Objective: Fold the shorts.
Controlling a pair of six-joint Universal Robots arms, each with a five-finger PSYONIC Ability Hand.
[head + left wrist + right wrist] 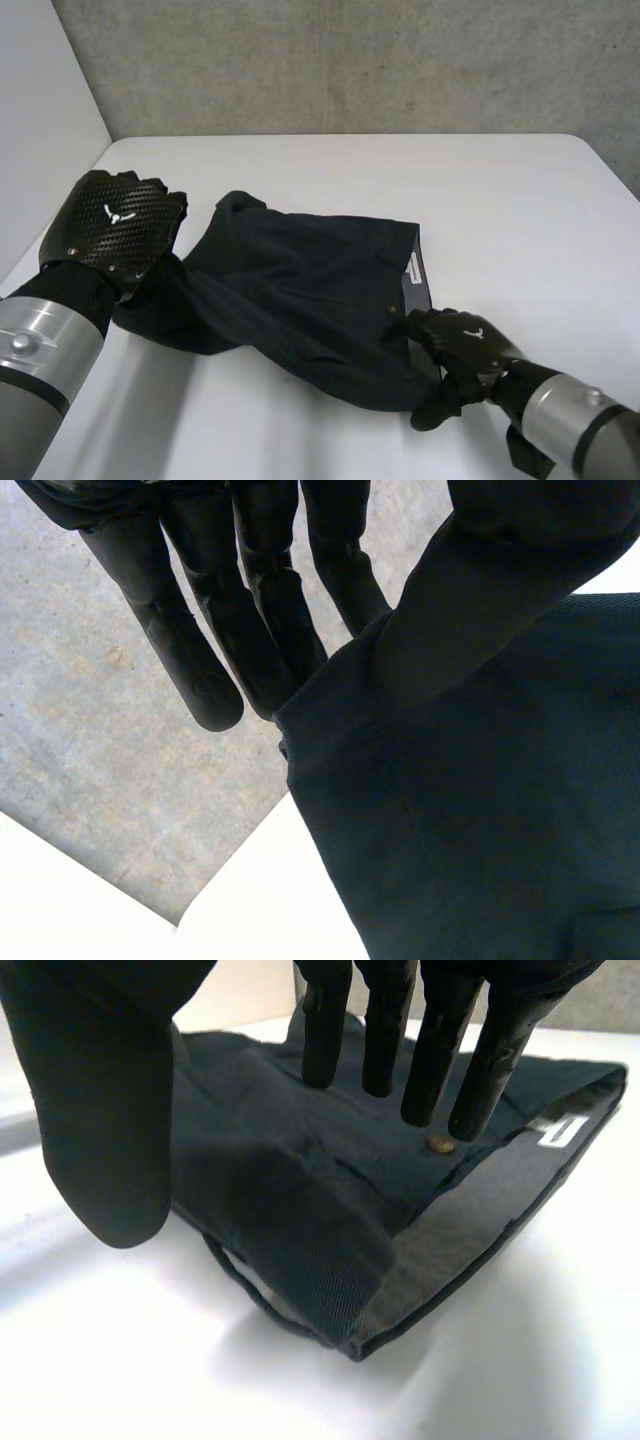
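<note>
Left hand: black carbon-weave shell, a small white mark at its centre, tiny screws along the 7 o'clock edge. Right hand: same glossy black, same white mark. Fingers smooth, round-tipped. Left arm and right arm: grey metal cylinders, one bolt each.

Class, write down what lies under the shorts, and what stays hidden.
The white table lies under the shorts. The left hand pinches one leg end above it; the right hand is on the waistband end. The table surface beneath the flat cloth is covered.
</note>
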